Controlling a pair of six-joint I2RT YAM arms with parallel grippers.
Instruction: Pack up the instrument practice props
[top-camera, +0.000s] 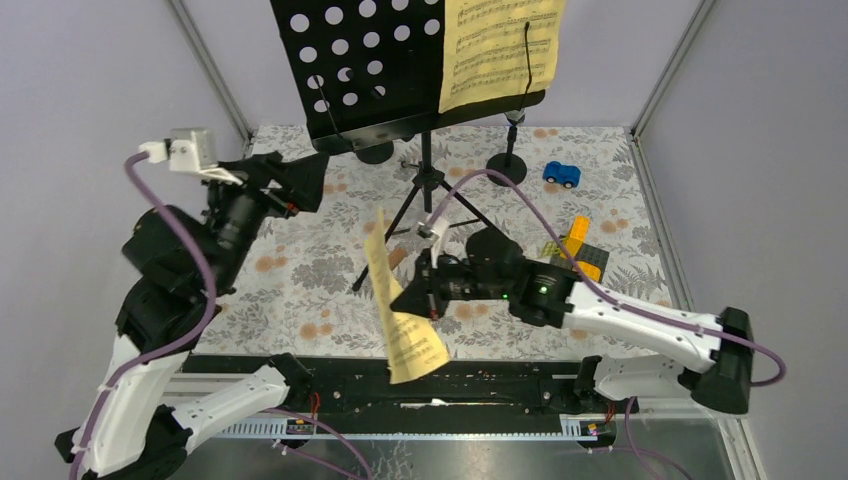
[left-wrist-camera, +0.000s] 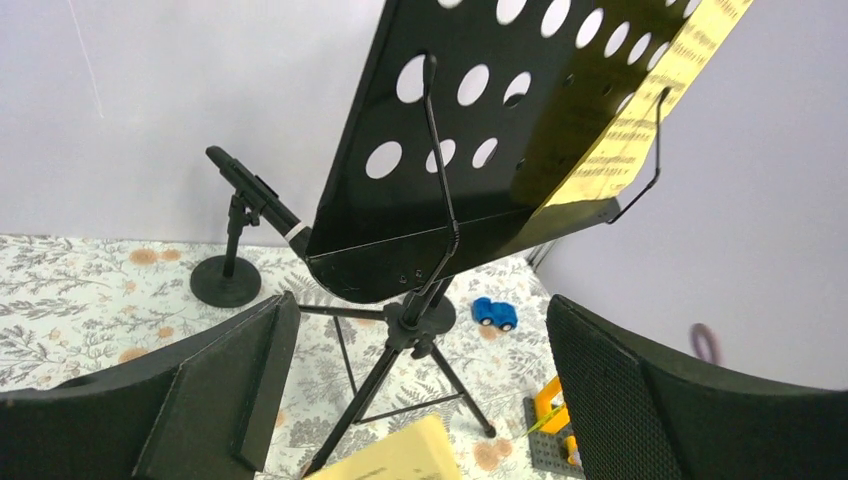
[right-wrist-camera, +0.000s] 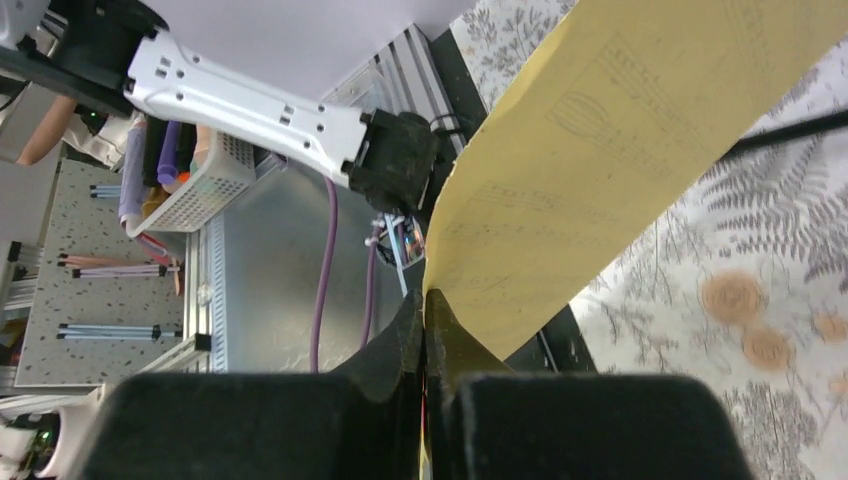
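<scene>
The black perforated music rack (top-camera: 370, 70) stands on its tripod at the back, with one yellow sheet-music page (top-camera: 500, 50) on its right side. My right gripper (top-camera: 408, 298) is shut on a second yellow page (top-camera: 405, 335), held on edge above the table's front; the right wrist view shows the jaws (right-wrist-camera: 427, 310) pinching the page (right-wrist-camera: 600, 170). My left gripper (top-camera: 312, 180) is open and empty, left of the rack. In its wrist view a black microphone (left-wrist-camera: 250, 190) sits in a round-based holder (left-wrist-camera: 225, 282). A second holder (top-camera: 507, 165) stands back right.
A small blue toy car (top-camera: 562, 174) sits at the back right. An orange curved block (top-camera: 577, 238) lies on a dark grey plate right of the tripod. The tripod legs (top-camera: 400, 225) spread over the mat's middle. Walls close the back and sides.
</scene>
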